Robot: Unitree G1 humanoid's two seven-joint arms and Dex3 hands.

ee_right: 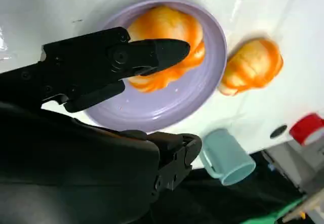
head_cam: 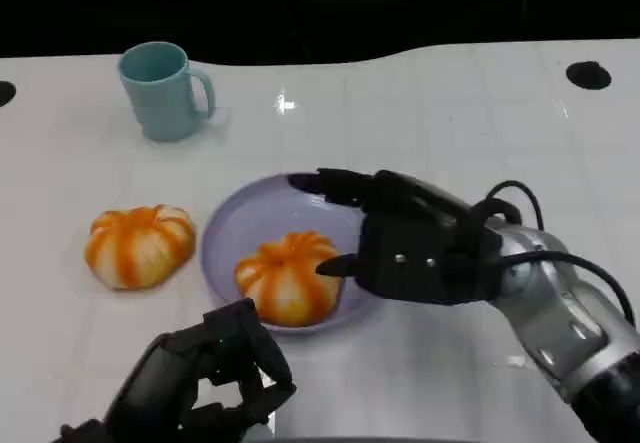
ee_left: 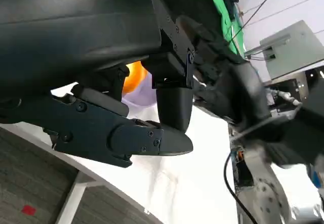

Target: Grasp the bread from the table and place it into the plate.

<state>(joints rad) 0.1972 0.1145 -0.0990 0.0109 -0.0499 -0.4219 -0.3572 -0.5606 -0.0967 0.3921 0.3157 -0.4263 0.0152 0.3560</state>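
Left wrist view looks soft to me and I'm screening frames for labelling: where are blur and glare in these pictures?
Left wrist view: the left robot hand is sharp, the background arm smeared. Head view: a small glare spot on the table. Right wrist view: bread and plate sharp, the table's white washed out.

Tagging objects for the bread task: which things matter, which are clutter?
Job:
- orange-striped round bread lying in the plate
- second orange-striped bread on the white table
- lilac round plate
- right hand, over the plate

Clutter:
- pale teal ceramic mug
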